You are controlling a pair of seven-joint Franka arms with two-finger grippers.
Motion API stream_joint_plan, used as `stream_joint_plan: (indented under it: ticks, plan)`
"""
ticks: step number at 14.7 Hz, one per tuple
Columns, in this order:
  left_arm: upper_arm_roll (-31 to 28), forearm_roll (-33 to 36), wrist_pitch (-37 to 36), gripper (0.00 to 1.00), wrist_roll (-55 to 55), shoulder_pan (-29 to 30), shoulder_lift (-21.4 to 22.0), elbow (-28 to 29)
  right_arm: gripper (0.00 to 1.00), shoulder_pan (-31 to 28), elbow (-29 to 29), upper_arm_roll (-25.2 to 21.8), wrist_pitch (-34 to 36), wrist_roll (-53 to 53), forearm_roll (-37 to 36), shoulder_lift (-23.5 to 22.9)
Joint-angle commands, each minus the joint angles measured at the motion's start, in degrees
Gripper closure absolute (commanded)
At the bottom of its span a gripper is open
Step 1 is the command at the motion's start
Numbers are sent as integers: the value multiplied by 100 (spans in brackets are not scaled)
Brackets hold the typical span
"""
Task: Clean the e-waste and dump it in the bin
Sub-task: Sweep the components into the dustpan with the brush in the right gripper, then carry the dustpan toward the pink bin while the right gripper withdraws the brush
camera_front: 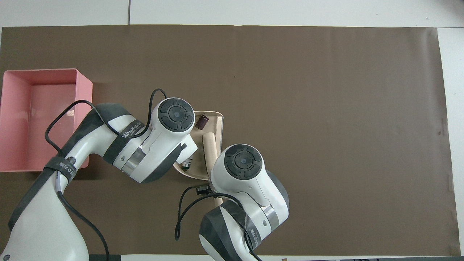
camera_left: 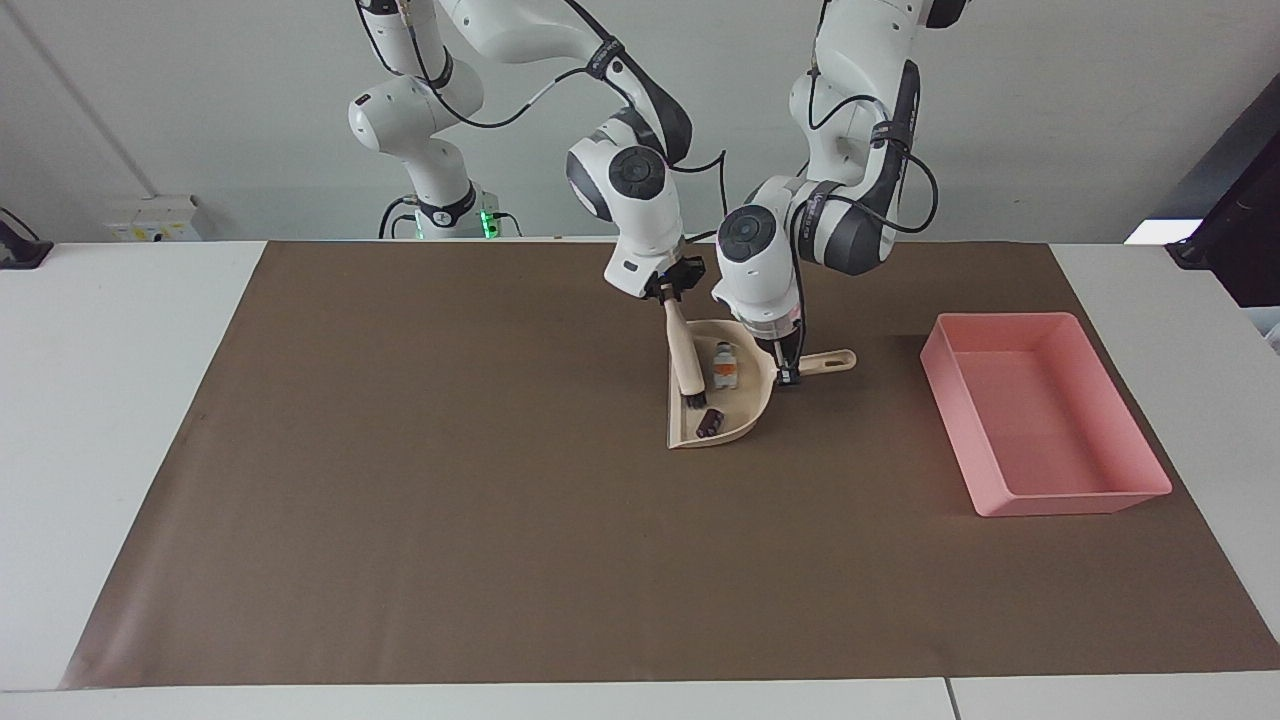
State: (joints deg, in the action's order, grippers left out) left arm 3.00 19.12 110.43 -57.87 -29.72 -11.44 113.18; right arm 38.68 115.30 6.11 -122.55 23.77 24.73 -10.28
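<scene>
Beige plastic dustpan (camera_left: 745,415), mid-table on the brown paper mat (camera_left: 420,500), its open mouth toward the right arm's end of the table and its handle (camera_left: 828,361) toward the left arm's end. Left gripper (camera_left: 787,377) clenched on that handle where it joins the pan.

Wooden-handled brush (camera_left: 682,355), black bristles down, tip resting inside the pan near its mouth. Right gripper (camera_left: 668,293) clenched on the top end of the brush handle, which leans out from the gripper down into the pan.

E-waste, two pieces, both lying inside the dustpan. White cylinder with orange marks (camera_left: 724,364): beside the brush, in the part of the pan nearer the robots, toward the back wall. Dark brown-black cylinder (camera_left: 711,422): just off the bristles, in the part of the pan farther from the robots. In the overhead view the dark cylinder (camera_front: 201,121) shows plainly; the white one is mostly under the left arm's wrist.

Pink plastic bin (camera_left: 1045,497), shallow and rectangular, on the mat at the left arm's end of the table, well apart from the dustpan; nothing seen inside it.

White tabletop (camera_left: 110,380) borders the mat.
</scene>
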Motion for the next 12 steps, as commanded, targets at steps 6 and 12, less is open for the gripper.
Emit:
stream_joint_plan:
  ticks: [6,12]
  plan:
    - [-36,-697,567,100,-741,475,282,389,100,-230,-227,-48,749,-312,278,570]
    - [-36,-1278,1384,100,-1015,713,1161,1135,100,-1545,-166,-48,2260,5,-1100,1703]
